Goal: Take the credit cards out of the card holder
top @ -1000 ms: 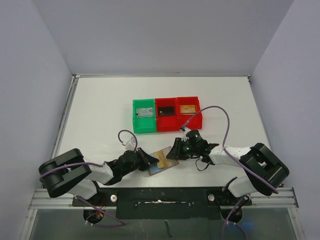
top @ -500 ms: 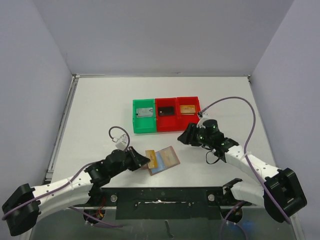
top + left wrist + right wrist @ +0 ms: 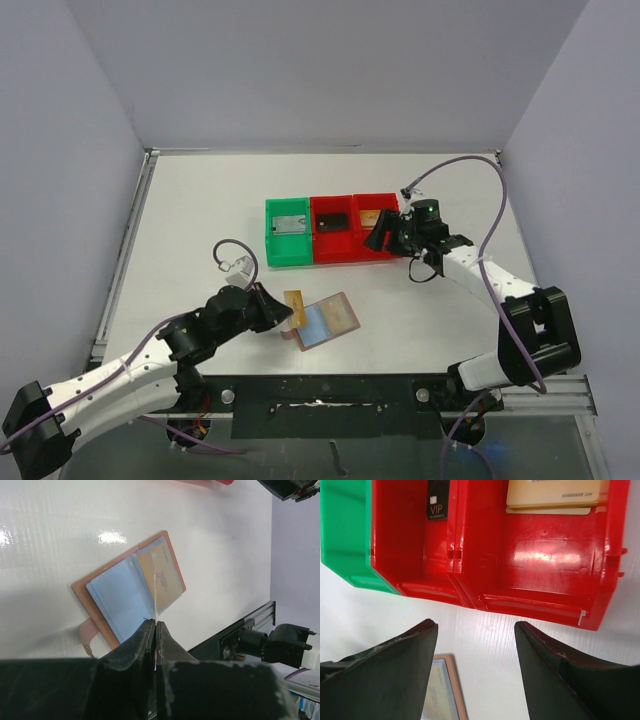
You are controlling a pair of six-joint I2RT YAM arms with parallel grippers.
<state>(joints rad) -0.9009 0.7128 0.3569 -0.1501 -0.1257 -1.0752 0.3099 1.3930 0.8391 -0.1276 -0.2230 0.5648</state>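
Observation:
The brown card holder (image 3: pixel 330 321) lies open on the table, light-blue lining up, also in the left wrist view (image 3: pixel 117 600). A gold card (image 3: pixel 165 577) sits in its right pocket. My left gripper (image 3: pixel 279 308) is shut on a gold card (image 3: pixel 295 304), held edge-on just above the holder's left side; in the left wrist view (image 3: pixel 156 626) only the card's thin edge (image 3: pixel 156 592) shows. My right gripper (image 3: pixel 386 233) is open and empty, over the front wall of the right red bin (image 3: pixel 545 580); its fingers (image 3: pixel 395 670) frame bare table and a holder corner (image 3: pixel 442 690).
Three bins stand in a row behind the holder: green (image 3: pixel 272 240) with a grey card, middle red (image 3: pixel 333 248) with a black VIP card (image 3: pixel 438 500), right red (image 3: pixel 396 222) with gold cards (image 3: pixel 552 492). The black rail (image 3: pixel 320 390) runs along the near edge.
My right gripper has moved from beside the holder back to the red bins, open. My left gripper has shifted left and up with the gold card clear of the holder.

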